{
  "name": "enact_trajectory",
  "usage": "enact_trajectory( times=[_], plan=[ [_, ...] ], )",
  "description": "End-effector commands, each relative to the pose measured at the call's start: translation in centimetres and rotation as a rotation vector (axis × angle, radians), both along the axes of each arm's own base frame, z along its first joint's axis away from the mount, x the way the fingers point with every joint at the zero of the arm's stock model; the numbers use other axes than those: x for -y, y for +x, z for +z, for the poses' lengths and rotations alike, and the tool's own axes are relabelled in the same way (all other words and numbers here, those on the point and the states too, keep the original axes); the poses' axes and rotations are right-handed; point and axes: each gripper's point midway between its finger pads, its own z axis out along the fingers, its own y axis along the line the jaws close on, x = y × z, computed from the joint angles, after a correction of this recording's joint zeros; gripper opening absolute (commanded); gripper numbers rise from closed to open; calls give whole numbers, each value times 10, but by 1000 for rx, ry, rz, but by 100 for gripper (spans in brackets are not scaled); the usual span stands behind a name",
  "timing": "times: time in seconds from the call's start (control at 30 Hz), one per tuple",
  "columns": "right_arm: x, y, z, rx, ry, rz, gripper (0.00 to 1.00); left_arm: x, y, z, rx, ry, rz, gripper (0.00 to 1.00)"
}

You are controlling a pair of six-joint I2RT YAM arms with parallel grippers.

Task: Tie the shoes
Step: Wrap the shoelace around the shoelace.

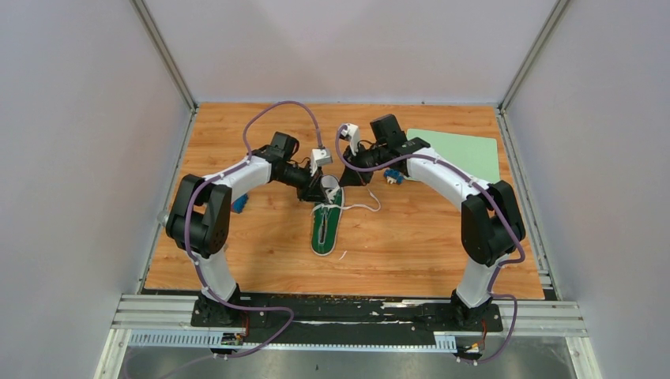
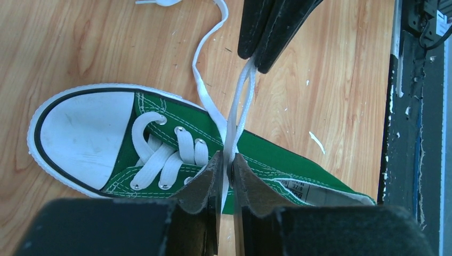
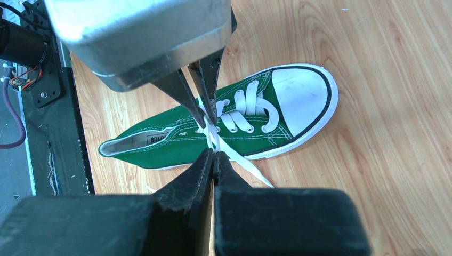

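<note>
We've got a canvas sneaker (image 2: 277, 154), scuffed matte rubber toe cap (image 2: 85, 133), flat cloth laces (image 2: 160, 165), smooth grainy wood tabletop (image 2: 80, 42).

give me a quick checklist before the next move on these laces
1. Right end effector shut on the laces: ok.
2. Left end effector clamped on the laces: ok.
3. Laces run straight between both end effectors: ok.
4. Sneaker lying sole-down on the table: ok.
5. Bow or knot formed: not ok, none visible.
</note>
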Motion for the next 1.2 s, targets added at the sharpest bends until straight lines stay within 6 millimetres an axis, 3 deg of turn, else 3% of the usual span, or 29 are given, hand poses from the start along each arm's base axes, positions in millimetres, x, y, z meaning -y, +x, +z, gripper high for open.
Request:
enact_trajectory(
  times=[0.0, 0.33, 0.6, 0.77, 0.87, 1.0, 1.17],
  plan=[
    [-7, 10, 19, 47, 43, 17, 0, 9, 3, 13, 30, -31, -4, 19],
    [-8, 11, 13, 24, 41, 12, 0, 13, -2, 12, 16, -50, -15, 18],
    [-8, 12, 17, -15, 71, 12, 0, 13, 0, 11, 18, -49, 2, 26],
    [-8, 6, 23, -22, 104, 48, 0, 15, -3, 29, 35, -130, -55, 39],
    [-7, 1, 26, 17, 113, 103, 0, -1, 3, 41, 21, -173, -134, 46],
    [-9, -4, 31, 87, 105, 176, 0, -16, -3, 51, -15, -206, -259, 48],
    [-16, -4, 34, 183, 75, 258, 0, -16, -17, 49, -55, -255, -309, 49]
  ],
)
